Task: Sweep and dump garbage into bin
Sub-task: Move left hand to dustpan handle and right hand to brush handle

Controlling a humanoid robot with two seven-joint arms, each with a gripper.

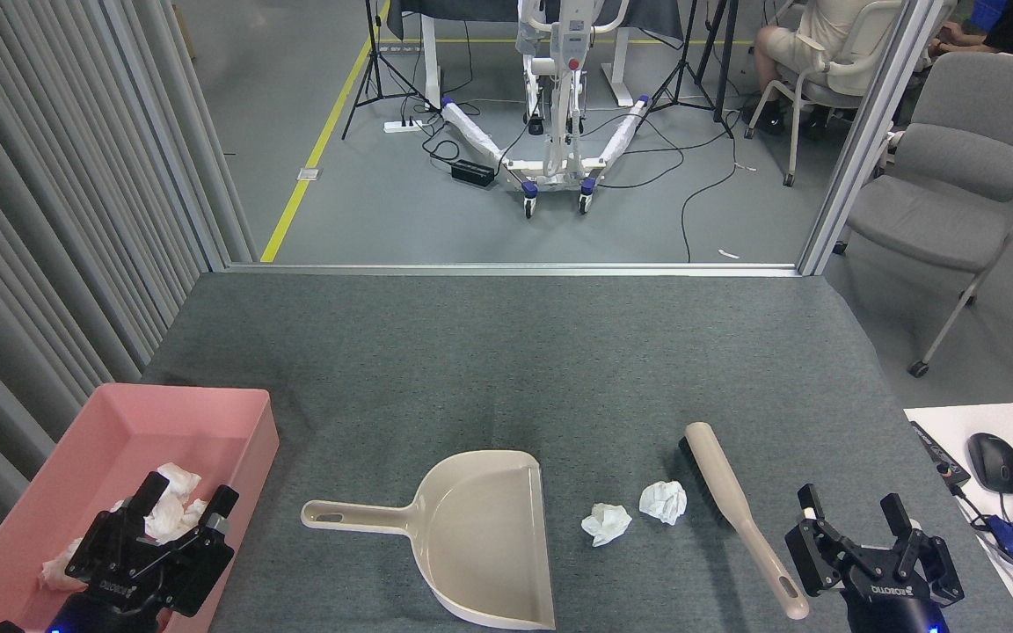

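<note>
Leftmost, the left end effector [183, 501] hangs over the near right part of the pink bin [124, 420], its two black fingers spread apart with nothing between them. Behind and beneath its fingertips lie several crumpled white tissue wads [171, 510] resting inside the bin, which sits at the near left corner of the grey table [506, 352].

To the right of that end effector, just outside the bin's right wall, the beige dustpan [471, 532] lies flat on the table, its long handle pointing left toward the end effector and its scoop opening facing right. Further right, just beyond the dustpan's open edge, sit two loose tissue wads: the nearer wad [606, 522] and, just beside it on the right, the farther wad [663, 501]. Neither touches the dustpan.

Right of these wads lies the beige hand brush [739, 512], its dark bristled head at the far end and its handle running down toward the right end effector [851, 516]. That end effector hovers just to the right of the handle's tip, apart from it, its fingers wide open and empty.
</note>
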